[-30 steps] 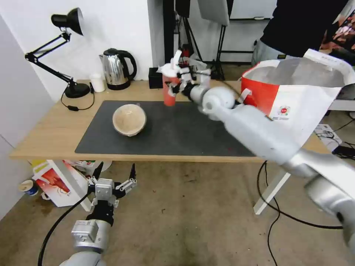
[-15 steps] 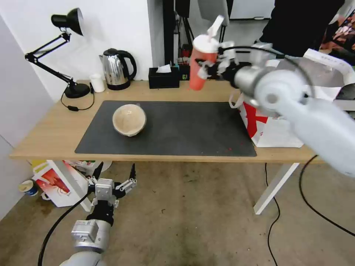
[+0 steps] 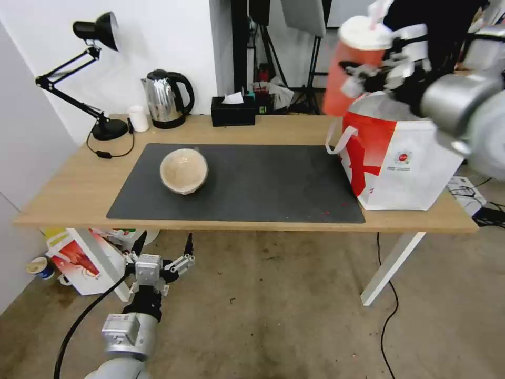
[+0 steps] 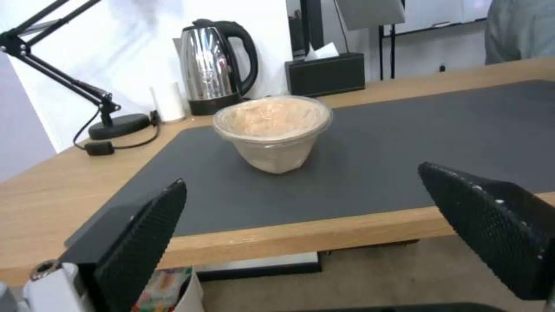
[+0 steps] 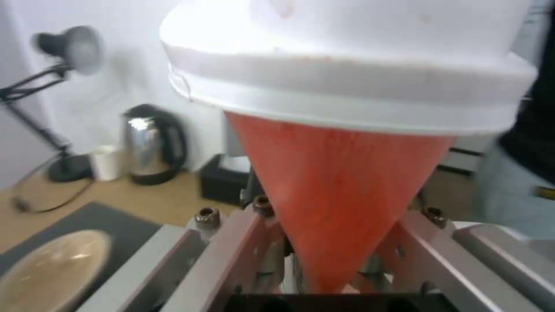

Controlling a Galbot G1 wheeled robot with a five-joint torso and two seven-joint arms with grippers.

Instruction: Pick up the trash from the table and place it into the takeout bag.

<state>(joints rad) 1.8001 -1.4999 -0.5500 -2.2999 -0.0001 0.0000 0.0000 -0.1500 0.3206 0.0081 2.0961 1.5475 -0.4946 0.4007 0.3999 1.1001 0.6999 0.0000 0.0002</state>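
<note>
Right pincer [image 3: 386, 71] gripping red cup [image 3: 350, 73], straw cropped, above takeout bag [image 3: 405, 158]

A white wall [image 3: 158, 42] is seen behind, a bare concrete floor [image 3: 273, 316] below. A black desk lamp [image 3: 94, 31] and steel kettle [image 3: 165, 97] are set near the wall.

The left gripper [image 4: 312, 234] hangs low in front of the worktop [image 4: 46, 190], below its edge. Its two black fingers [image 4: 142, 247] are spread wide apart with nothing between them. A tan paper bowl [image 4: 272, 132] stands upright on the dark grey mat [image 4: 405, 138]. At 11 o'clock from the bowl a shiny kettle [image 4: 217, 65] stands near the wall. A small white cup [image 4: 169, 102] is just beside the kettle. At 1 o'clock is a black tissue box [image 4: 325, 73]. A black lamp [image 4: 86, 99] stands at 10 o'clock.
</note>
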